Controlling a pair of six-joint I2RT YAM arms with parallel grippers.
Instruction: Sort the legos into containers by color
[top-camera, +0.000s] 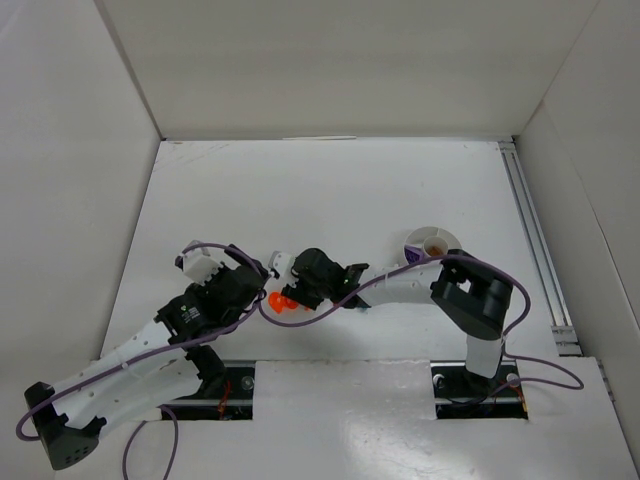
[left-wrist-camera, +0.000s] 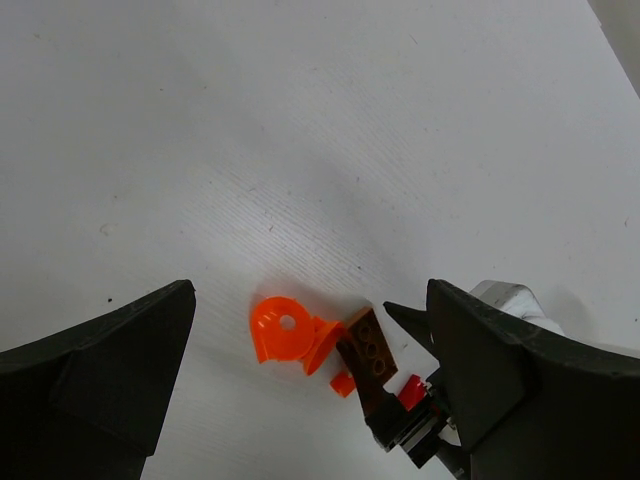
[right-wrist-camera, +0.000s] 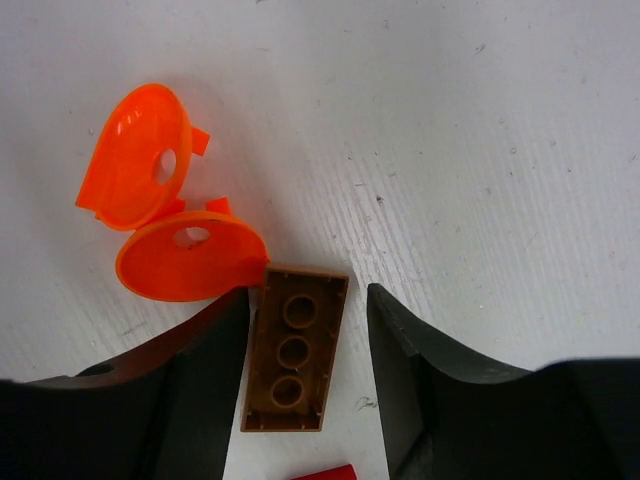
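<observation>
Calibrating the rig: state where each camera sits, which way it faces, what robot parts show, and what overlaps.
Top external: fixed above and behind the bases, looking down on the table; both arms and the white bowl show.
Left wrist: on the left arm, angled down at the orange pieces and brown brick; left fingers frame the view.
Right wrist: close above the brown brick, which lies between the right fingers.
Shared: both wrist views show the brick and orange pieces.

Three-stud brick (right-wrist-camera: 294, 347) lies between the fingers (right-wrist-camera: 200, 390) of the right gripper (right-wrist-camera: 307, 300); one of two round pieces (right-wrist-camera: 185, 258) touches its far left corner; divided bowl (top-camera: 432, 243) well apart, rightward.
</observation>
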